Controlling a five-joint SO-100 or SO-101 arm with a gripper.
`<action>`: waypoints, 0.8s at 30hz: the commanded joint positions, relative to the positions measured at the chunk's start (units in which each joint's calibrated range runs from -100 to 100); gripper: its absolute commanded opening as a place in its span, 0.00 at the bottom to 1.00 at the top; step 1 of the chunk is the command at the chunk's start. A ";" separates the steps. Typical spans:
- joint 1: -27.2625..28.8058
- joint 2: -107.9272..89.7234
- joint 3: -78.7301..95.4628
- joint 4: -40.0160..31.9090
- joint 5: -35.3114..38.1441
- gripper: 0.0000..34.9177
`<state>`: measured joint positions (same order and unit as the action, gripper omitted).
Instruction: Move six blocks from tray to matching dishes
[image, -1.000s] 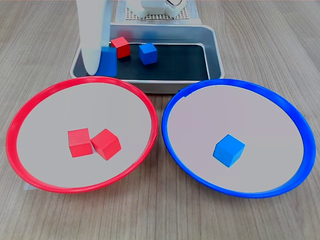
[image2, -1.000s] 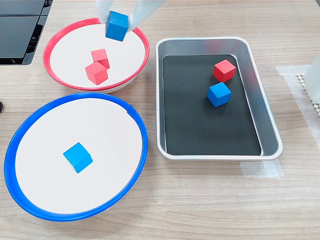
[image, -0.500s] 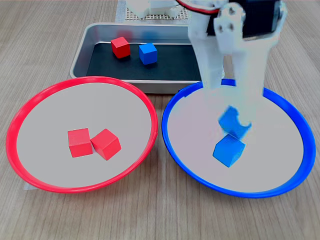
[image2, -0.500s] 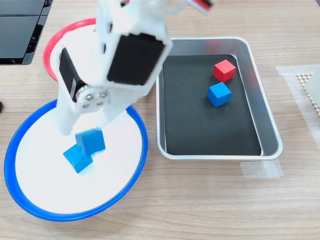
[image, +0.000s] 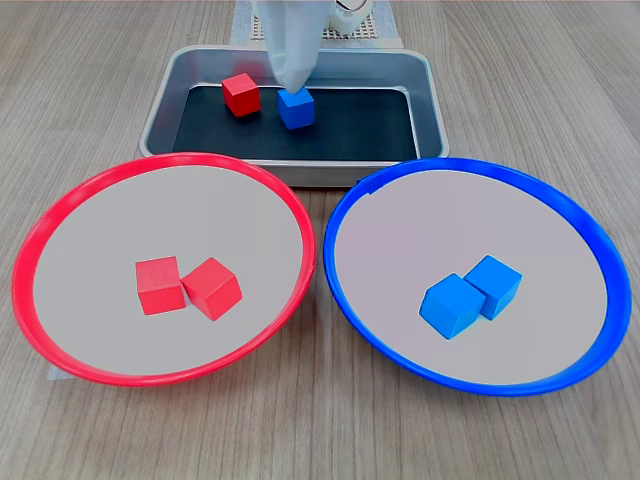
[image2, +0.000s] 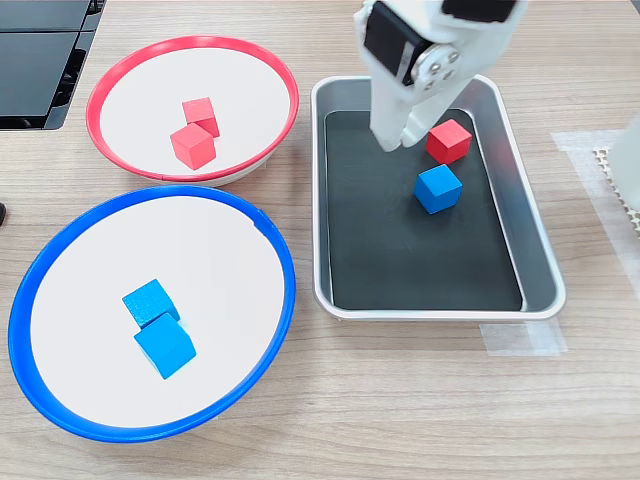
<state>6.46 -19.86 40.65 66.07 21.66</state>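
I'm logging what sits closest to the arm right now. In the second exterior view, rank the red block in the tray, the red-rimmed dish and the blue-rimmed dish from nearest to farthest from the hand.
1. The red block in the tray, just to the second exterior view's right of the hand.
2. The red-rimmed dish, across the tray's wall, upper left.
3. The blue-rimmed dish, lower left, farthest.

In the second exterior view, the white pincer (image2: 398, 135) hangs over the far end of the silver tray (image2: 538, 262), just beside the red block (image2: 449, 141) and blue block (image2: 439, 188), while the tray's black bottom nearer the camera lies open.
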 joint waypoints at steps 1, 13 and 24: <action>4.79 -7.39 10.37 -1.31 3.52 0.31; 2.06 -7.90 19.20 -7.67 5.96 0.51; -4.34 -5.00 11.28 -8.08 3.76 0.01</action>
<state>4.25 -26.17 61.16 55.14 27.62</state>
